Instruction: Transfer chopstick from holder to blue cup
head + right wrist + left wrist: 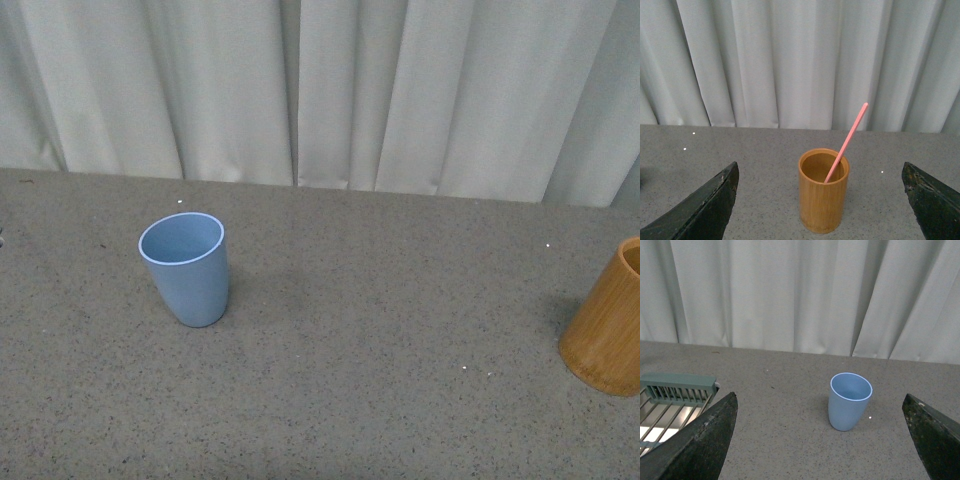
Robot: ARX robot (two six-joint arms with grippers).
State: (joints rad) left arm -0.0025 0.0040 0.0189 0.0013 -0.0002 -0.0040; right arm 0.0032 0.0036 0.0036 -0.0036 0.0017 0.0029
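Salmon-red thin chopstick point(846, 142) seen leaning inside orange-brown wooden cylindrical holder point(823, 202), upper end tilted past rim; matte light-blue cup point(185, 265) stood upright, well apart; left gripper point(819, 396) and right gripper point(820, 165) spread wide, nothing held

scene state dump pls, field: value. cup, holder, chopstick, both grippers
blue cup: upright on table, nothing in it
holder: upright, at the front view's right edge, well apart from the cup
chopstick: in holder, leaning on its rim, upper part sticking out
left gripper: open, fingers spread, facing blue cup, holding nothing
right gripper: open, fingers spread, facing holder, no contact
other: green slatted rack, left wrist view only
task: transfer not begun
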